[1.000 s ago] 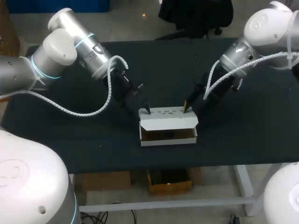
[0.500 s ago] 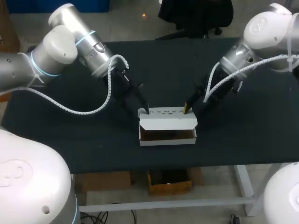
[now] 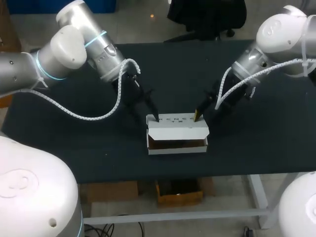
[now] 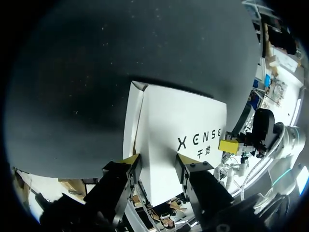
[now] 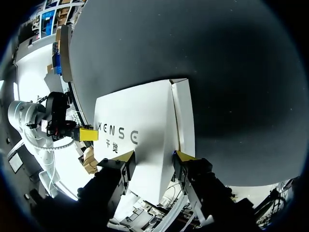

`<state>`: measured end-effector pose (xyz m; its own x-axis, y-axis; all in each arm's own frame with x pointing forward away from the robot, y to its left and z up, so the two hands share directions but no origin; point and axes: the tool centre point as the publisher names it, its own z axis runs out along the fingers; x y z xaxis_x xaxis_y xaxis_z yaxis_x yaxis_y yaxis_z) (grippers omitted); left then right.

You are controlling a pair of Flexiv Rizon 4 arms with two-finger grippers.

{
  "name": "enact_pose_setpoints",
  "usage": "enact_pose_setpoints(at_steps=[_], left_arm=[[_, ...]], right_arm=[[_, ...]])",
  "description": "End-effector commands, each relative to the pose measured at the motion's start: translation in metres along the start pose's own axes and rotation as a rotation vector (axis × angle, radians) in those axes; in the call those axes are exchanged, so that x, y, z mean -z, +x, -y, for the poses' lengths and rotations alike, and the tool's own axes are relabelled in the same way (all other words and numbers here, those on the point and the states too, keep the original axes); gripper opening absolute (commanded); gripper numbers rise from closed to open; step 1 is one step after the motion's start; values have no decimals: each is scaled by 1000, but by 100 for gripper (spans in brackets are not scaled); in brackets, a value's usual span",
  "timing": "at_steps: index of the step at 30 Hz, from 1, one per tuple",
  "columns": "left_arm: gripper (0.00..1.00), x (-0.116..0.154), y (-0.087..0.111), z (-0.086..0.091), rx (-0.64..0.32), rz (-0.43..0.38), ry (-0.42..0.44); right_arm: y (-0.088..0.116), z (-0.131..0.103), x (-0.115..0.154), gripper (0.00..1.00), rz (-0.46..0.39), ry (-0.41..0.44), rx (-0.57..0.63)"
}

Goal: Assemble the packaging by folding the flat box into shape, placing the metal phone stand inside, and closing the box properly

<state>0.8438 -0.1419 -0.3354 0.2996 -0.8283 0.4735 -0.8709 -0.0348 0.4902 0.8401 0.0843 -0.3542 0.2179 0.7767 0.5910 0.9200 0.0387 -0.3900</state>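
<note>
white box (image 3: 177, 129) long axis left-right, open front toward table (image 3: 108, 158) near edge

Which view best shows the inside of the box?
The head view: the box stands open at the front there, its brown interior visible under the lid. Both wrist views look down on the white lid only, so the interior is hidden.

Tally: one white box (image 3: 177, 129). Two end effectors, one left (image 4: 158, 162), one right (image 5: 154, 155). One dark bench (image 3: 98, 148) under all.
</note>
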Motion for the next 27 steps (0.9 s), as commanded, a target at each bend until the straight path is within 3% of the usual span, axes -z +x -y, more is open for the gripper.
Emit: enact_pose_setpoints(at_steps=[1, 7, 17, 19, 20, 21, 24, 27], left_arm=[[47, 1, 0, -7, 4, -4, 34], [48, 13, -6, -10, 8, -20, 69], [55, 29, -12, -24, -38, 37, 174], [68, 33, -11, -29, -80, 70, 217], [83, 35, -10, -30, -64, 74, 246], [89, 37, -9, -31, -71, 80, 269], [100, 45, -5, -34, -93, 95, 311], [100, 52, 0, -38, -155, 118, 350]], right_arm=[[1, -2, -1, 49, 0, 8, 3], [1, -3, -2, 49, 6, 12, 5], [3, -4, -3, 50, 12, 13, 12], [3, -4, -3, 49, 15, 14, 14], [3, -4, -3, 49, 15, 14, 15], [3, -4, -3, 50, 15, 14, 15], [3, -4, -3, 50, 16, 13, 15], [3, -4, -2, 51, 17, 12, 15]])
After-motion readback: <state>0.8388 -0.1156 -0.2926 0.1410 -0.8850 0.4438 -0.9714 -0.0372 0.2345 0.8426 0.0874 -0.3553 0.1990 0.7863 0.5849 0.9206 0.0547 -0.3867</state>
